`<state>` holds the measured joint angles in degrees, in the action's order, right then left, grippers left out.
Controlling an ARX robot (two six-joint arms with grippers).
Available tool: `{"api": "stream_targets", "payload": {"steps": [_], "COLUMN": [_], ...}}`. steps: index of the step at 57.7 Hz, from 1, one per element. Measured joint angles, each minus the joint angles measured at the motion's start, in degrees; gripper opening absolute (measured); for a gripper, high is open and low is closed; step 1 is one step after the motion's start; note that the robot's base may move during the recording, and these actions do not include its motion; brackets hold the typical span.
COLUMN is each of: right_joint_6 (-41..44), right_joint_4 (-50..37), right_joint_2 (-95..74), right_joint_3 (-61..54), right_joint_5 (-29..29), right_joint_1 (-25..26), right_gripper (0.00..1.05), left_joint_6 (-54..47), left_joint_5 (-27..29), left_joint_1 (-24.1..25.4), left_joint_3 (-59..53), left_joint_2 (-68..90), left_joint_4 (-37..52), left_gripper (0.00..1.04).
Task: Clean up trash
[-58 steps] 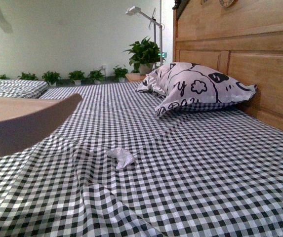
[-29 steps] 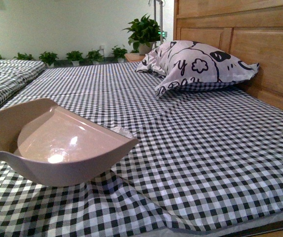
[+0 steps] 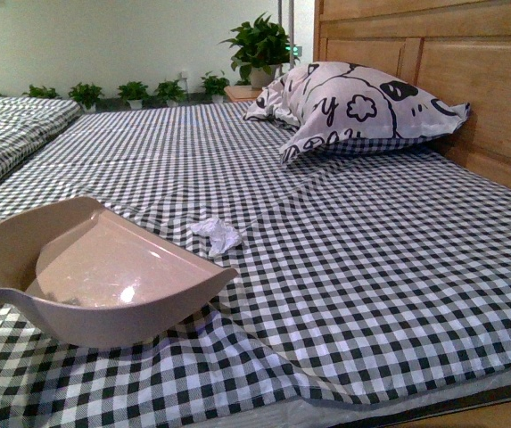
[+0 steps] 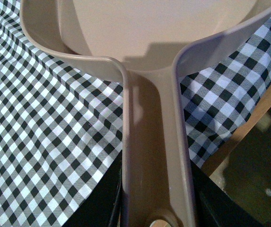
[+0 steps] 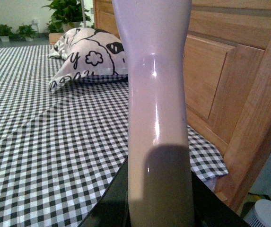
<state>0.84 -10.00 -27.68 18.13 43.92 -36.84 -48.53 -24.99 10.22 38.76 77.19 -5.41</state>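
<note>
Left gripper point(image 4: 156, 203) clamps the beige plastic dustpan point(image 3: 103, 276), right gripper point(image 5: 159, 203) a pale glossy handle point(image 5: 156, 94); a careless sweep could flick the crumpled white paper wad point(image 3: 217, 235) past the pan

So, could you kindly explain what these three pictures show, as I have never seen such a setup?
This is a robot with two arms, each ending in a gripper. The front picture comes from its body, looking across a bed with a checked sheet. On it lie the trash, a small crumpled white wad, and a doodle-print pillow by the wooden headboard. The other two come from wrist cameras. The left gripper grips the handle of the beige dustpan, which sits close to the wad. The right gripper holds a pale smooth handle; its working end is out of view.
</note>
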Motion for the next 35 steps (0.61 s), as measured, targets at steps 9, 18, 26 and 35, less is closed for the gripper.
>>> {"api": "stream_targets", "payload": {"steps": [9,18,26,35], "right_joint_6": [0.00,0.00,0.00,0.00], "right_joint_4": [0.00,0.00,0.00,0.00], "right_joint_2": [0.00,0.00,0.00,0.00], "right_joint_3": [0.00,0.00,0.00,0.00], "right_joint_5": [0.00,-0.02,0.00,-0.02], "right_joint_1": [0.00,0.00,0.00,0.00], "right_gripper": [0.18,0.18,0.18,0.18], "left_joint_6": [-1.16,-1.46,-2.32,-3.76], "left_joint_5": [-0.22,-0.55,-0.57,-0.48], "left_joint_1": [0.26,0.74,1.07,1.40], "left_joint_3": [0.13,0.74,1.42,1.77], "left_joint_2": [2.93,5.79,7.43,8.46], "left_joint_4": [1.99,3.56,3.28,2.49], "left_gripper": [0.27,0.27,0.27,0.27]}}
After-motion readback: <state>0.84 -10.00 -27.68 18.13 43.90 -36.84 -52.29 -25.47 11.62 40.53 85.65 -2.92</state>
